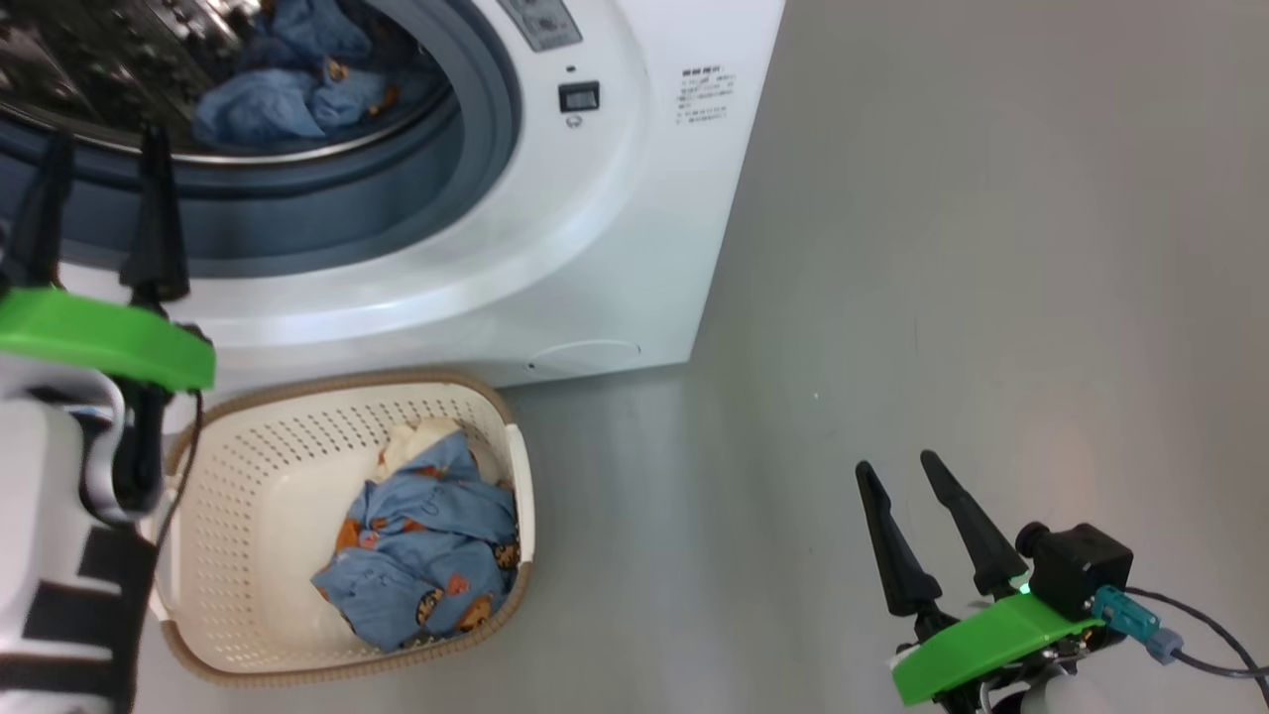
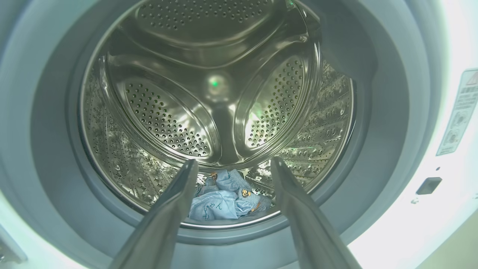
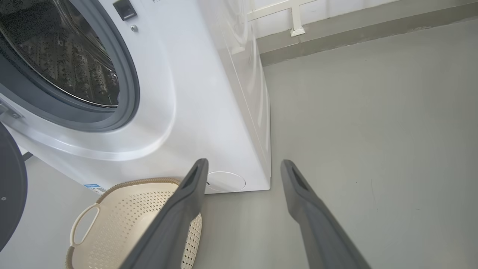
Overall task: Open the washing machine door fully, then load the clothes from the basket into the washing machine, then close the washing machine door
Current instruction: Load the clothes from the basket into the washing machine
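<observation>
The washing machine [image 1: 615, 228] stands open, and a light blue bundle of clothes [image 1: 288, 94] lies low in its steel drum [image 2: 168, 112]. More printed blue clothes [image 1: 426, 555] lie in the cream basket [image 1: 347, 382] on the floor in front of it. My left gripper [image 1: 104, 149] is open and empty at the drum's mouth, pointing in above the loaded clothes [image 2: 224, 201]. My right gripper [image 1: 895, 466] is open and empty over the floor to the right of the basket [image 3: 142, 182]. The dark rim of the washing machine door [image 3: 13, 183] shows at the left edge.
Grey floor [image 1: 991, 248] stretches to the right of the machine. A round filter cap [image 1: 585, 355] sits low on the machine's front, just behind the basket. In the right wrist view a wall base with a white frame [image 3: 295, 22] lies beyond the machine.
</observation>
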You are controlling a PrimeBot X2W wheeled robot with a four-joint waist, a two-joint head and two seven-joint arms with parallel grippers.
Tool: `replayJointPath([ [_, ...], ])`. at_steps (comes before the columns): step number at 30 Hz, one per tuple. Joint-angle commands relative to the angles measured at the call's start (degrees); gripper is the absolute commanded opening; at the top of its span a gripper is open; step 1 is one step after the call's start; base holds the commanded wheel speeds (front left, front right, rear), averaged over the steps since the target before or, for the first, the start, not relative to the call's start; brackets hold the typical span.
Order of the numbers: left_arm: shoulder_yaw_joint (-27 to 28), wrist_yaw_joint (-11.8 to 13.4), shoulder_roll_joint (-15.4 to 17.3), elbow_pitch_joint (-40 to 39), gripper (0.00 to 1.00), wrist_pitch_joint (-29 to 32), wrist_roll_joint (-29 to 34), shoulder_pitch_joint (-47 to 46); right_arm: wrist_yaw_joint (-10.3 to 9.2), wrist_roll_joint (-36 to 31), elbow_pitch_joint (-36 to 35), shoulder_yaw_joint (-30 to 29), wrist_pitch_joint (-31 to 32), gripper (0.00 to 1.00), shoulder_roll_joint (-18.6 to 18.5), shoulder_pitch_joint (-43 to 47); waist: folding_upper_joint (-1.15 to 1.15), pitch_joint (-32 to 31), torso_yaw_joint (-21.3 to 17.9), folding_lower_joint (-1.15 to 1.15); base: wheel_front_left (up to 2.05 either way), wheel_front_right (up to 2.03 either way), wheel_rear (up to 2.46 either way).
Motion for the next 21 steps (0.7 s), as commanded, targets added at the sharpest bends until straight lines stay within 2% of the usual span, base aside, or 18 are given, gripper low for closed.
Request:
replayJointPath([
  [1, 2.76, 0.22, 1.83, -2.59, 1.0, -0.34, 1.13, 1.59, 0.17, -0.49, -0.93, 1.31, -0.44, 1.0, -0.03, 1.34, 0.0, -2.72, 1.07, 0.0, 0.0, 0.0, 0.0],
  [14, 8.55, 0.6, -1.22, -8.78, 1.0, -0.35, 4.3, 13.83, 0.17, -0.49, -0.83, 0.6, -0.44, 1.0, -0.03, 3.38, 0.0, -7.92, 2.74, 0.0, 0.0, 0.0, 0.0],
  [21, 10.58, 0.33, -1.52, -11.64, 1.0, -0.35, 5.7, 18.58, 0.17, 0.0, -0.54, 0.67, -0.44, 1.0, -0.03, 3.91, 0.0, -9.33, 2.89, 0.0, 0.0, 0.0, 0.0],
])
